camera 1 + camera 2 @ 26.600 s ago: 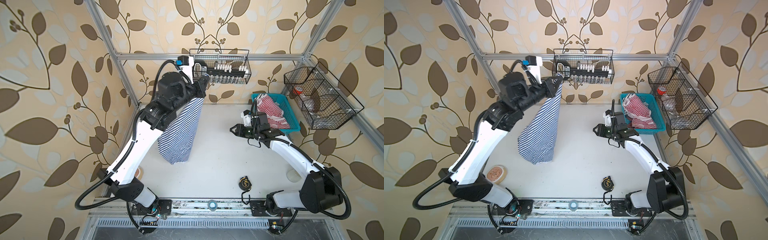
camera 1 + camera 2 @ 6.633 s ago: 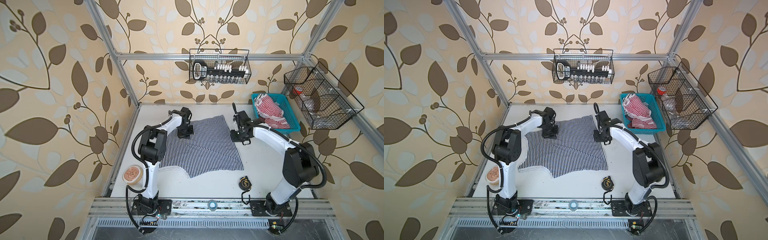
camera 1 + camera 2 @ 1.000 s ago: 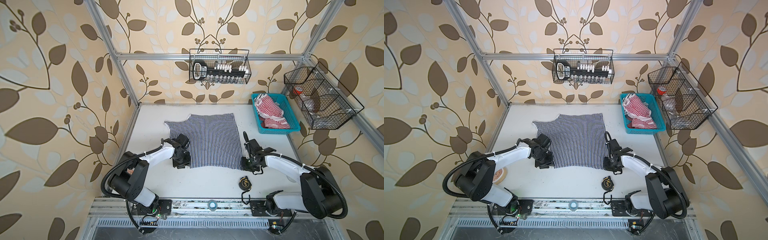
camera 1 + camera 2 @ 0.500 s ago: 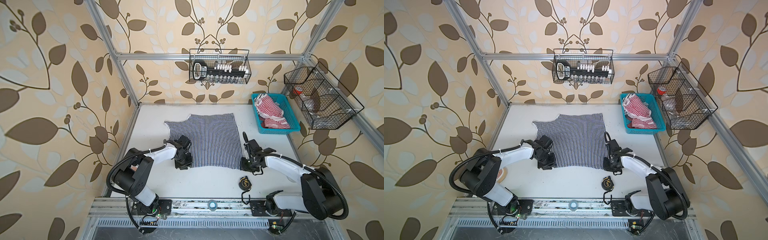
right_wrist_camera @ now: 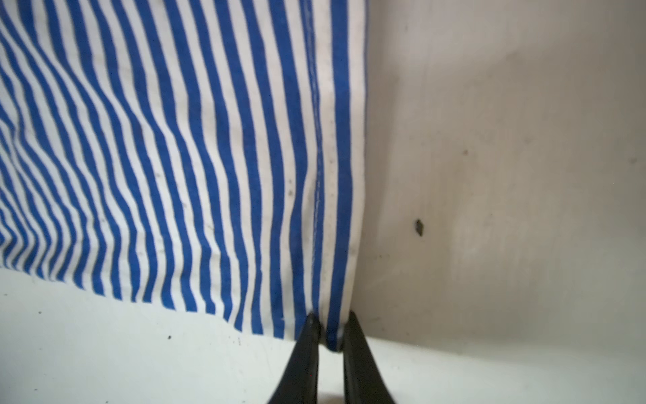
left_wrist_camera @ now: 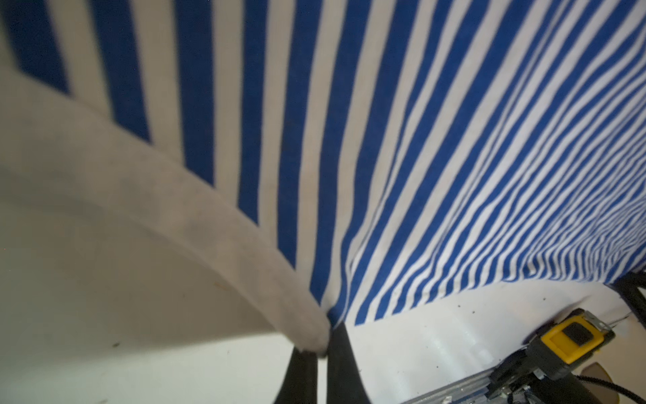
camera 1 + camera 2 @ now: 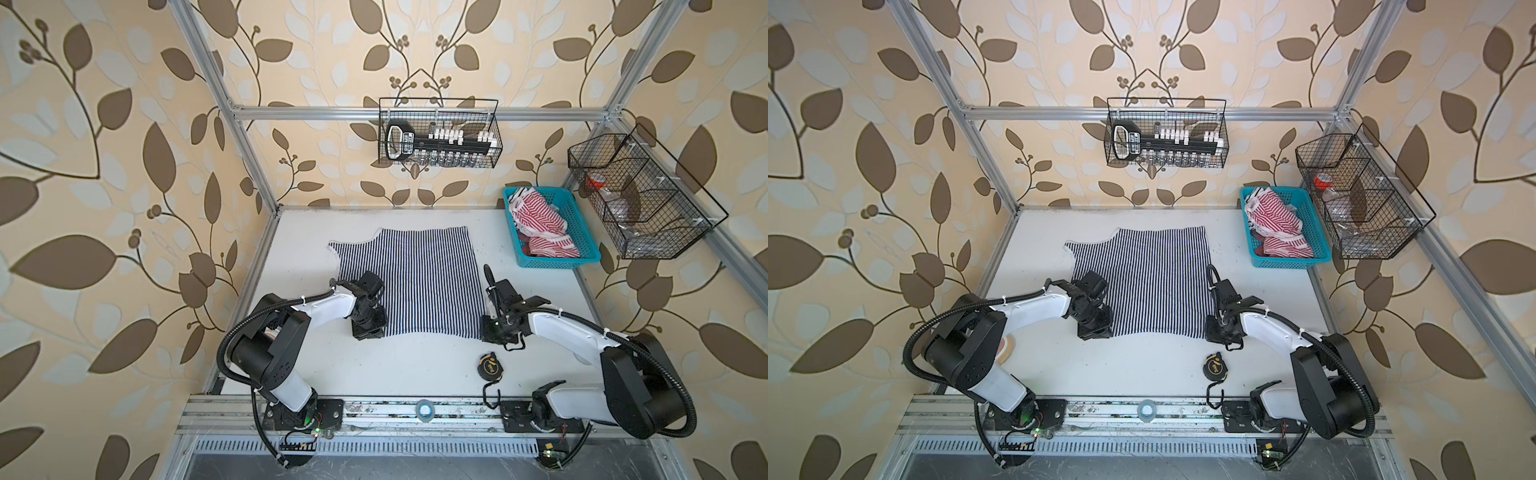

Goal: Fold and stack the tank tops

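The navy-and-white striped tank top (image 7: 419, 278) (image 7: 1150, 282) lies spread flat on the white table in both top views. My left gripper (image 7: 370, 328) (image 7: 1094, 328) is shut on its near left corner, pinching the white trim (image 6: 314, 335). My right gripper (image 7: 492, 330) (image 7: 1219, 330) is closing on its near right corner, where the striped hem (image 5: 332, 328) sits between the black fingers. The red-and-white tank top (image 7: 540, 224) (image 7: 1277, 226) lies crumpled in the blue basket (image 7: 582, 257) (image 7: 1316, 253) at the back right.
A yellow-and-black tape measure (image 7: 490, 368) (image 7: 1216, 368) (image 6: 566, 335) lies near the front, just in front of my right gripper. Wire baskets hang on the back wall (image 7: 438, 137) and the right side (image 7: 640, 199). A roll of tape (image 7: 424, 409) sits on the front rail.
My left gripper has closed and my right has been closing on the near corners of the navy top over the last second. The arms barely moved; the top lies as before.
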`<state>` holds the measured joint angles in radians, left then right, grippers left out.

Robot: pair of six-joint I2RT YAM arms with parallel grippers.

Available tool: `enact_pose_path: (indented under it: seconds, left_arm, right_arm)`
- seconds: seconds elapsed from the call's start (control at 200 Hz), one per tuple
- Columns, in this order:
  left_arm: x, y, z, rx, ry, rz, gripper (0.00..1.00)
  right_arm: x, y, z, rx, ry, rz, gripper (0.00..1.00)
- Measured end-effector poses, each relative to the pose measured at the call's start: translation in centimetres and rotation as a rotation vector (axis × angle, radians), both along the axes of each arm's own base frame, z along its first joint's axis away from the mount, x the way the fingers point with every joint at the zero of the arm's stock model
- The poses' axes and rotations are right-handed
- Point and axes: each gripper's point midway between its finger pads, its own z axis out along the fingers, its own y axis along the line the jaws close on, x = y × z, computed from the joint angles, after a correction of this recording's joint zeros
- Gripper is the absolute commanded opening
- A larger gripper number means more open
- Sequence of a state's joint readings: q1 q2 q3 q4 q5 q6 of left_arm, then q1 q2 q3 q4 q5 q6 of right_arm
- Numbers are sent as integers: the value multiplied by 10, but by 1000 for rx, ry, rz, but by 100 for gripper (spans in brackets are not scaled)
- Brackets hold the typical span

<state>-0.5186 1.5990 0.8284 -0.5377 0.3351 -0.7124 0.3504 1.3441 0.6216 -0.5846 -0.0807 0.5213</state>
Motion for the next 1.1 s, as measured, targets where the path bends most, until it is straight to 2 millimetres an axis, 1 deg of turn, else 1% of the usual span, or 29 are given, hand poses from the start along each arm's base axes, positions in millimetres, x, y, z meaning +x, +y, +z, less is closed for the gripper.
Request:
enact_pose_path:
  seconds: [0.105,0.26,0.435,0.665,0.86,1.0,1.1]
  left_arm:
    - [0,0,0,1,0,0,0]
    - [0,0,1,3,-4,-3,0]
    - [-8,6,2,20,4,-5,0]
    - [-11,10,13,28,-11,-4,0]
    - [-4,6,27,24,-30,-21,0]
    - [7,1,40,21,-60,-49,0]
    - [15,-2,44,28,-72,-70,0]
  right_arm:
    - [0,1,0,1,-3,-2,0]
    - [-1,0,0,0,-9,-1,0]
    - [-14,-6,4,-15,-9,-11,0]
    - [-15,-8,24,1,-65,-28,0]
    - [-5,-7,39,12,-96,-40,0]
    - [7,-8,48,24,-109,-59,0]
    - [14,-9,51,26,-113,-61,0]
